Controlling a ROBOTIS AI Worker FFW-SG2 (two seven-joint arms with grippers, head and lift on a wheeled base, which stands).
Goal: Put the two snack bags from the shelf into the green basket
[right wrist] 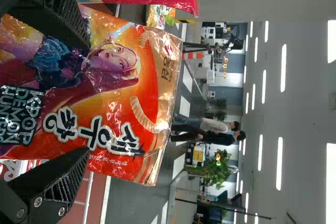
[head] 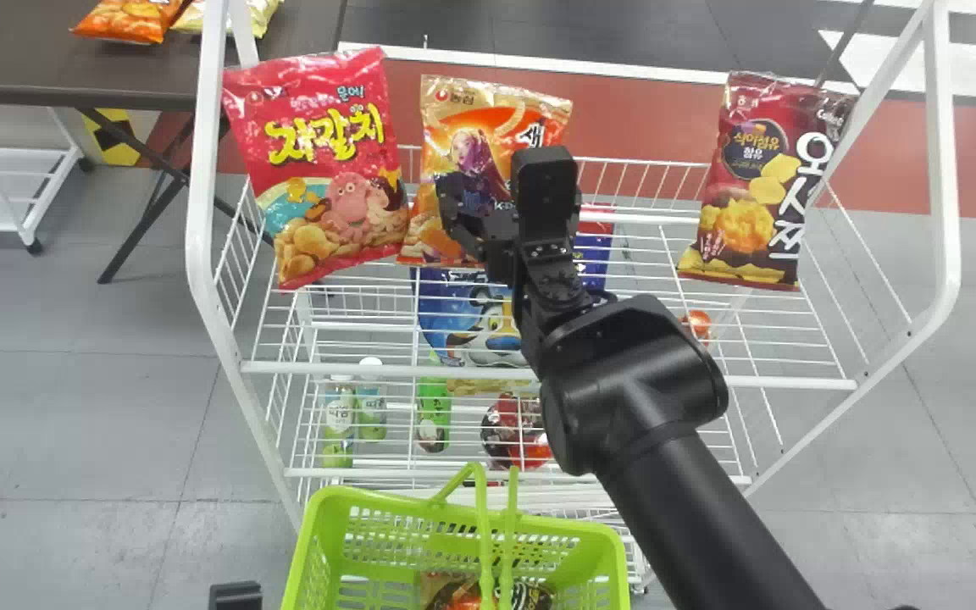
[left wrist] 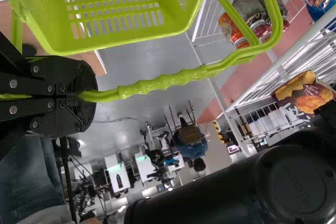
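Right gripper (head: 501,203): at the top shelf, before the front of the orange snack bag (head: 484,106). Released; in the right wrist view its two fingers (right wrist: 65,179) stand wide apart, both overlapping the bag's printed front, with much of the print visible between them. Contact with the bag: cannot be told. The bag stands upright on the shelf, its top edge uppermost.

Left gripper (head: 235,596): at the bottom edge of the head view, beside the green basket (head: 613,555). In the left wrist view it is clenched on the basket's green handle (left wrist: 157,82).

Basket: below and in front of the white rack (head: 945,186). One snack bag (head: 464,597), dark with orange, lies inside it.

Also on the top shelf: a red snack bag (head: 327,119) just beside the orange one, toward the robot's left, slightly tilted; a dark red snack bag (head: 729,191) well apart, toward the right, leaning a little.

Lower in the rack: a blue bag (head: 454,318), two pale bottles (head: 371,407) side by side, a green bottle (head: 434,411).

Dark table (head: 22,59), upper left of the head view: an orange bag (head: 128,19) and a yellow bag (head: 246,13), adjacent.
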